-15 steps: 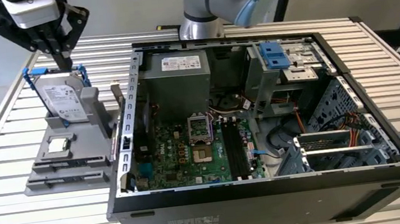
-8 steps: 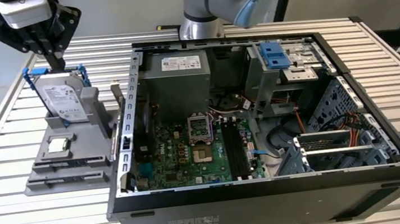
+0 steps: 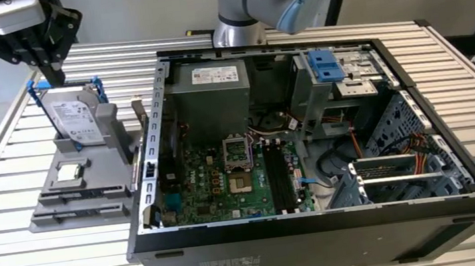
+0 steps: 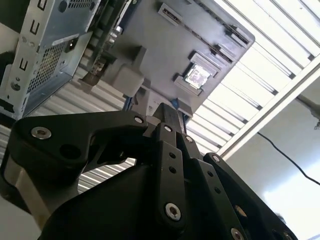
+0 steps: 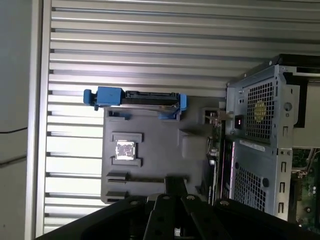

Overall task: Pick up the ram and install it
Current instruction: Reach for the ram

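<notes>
Slatted tabletop carries a grey holder that props parts up for grabbing; the gripper hangs above it, fingers squeezed together.

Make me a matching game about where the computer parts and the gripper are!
1 silver hard drive with blue rails
2 small square silver chip
3 green circuit board
4 black gripper

A inside the open black computer case
B flat on the grey holder
C by the hard drive's top edge
D upright in the grey holder

Pairs: 1-D, 2-B, 3-A, 4-C
</notes>
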{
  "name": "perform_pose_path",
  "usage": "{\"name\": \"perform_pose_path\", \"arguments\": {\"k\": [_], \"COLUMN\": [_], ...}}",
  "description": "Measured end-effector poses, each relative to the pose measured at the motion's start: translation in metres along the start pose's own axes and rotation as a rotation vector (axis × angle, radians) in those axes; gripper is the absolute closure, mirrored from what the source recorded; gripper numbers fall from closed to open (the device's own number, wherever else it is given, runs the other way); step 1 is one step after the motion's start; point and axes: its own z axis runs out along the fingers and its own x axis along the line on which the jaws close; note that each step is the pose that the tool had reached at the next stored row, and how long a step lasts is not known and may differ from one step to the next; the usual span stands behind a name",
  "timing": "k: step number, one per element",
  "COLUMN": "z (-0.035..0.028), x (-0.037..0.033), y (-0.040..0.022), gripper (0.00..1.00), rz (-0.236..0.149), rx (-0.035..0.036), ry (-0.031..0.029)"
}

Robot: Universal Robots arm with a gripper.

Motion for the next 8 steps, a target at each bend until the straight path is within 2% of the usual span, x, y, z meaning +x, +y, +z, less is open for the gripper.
{"name": "perform_pose_path", "arguments": {"k": [6, 8], "z": [-0.0002, -0.0002], "x": [0.0126, 0.013], "y": [0.0004, 0.0004], "gripper": [1.0, 1.0], "rz": [-0.018, -0.018], "rx": [-0.0003, -0.0004], "ry": [0.0008, 0.0008]}}
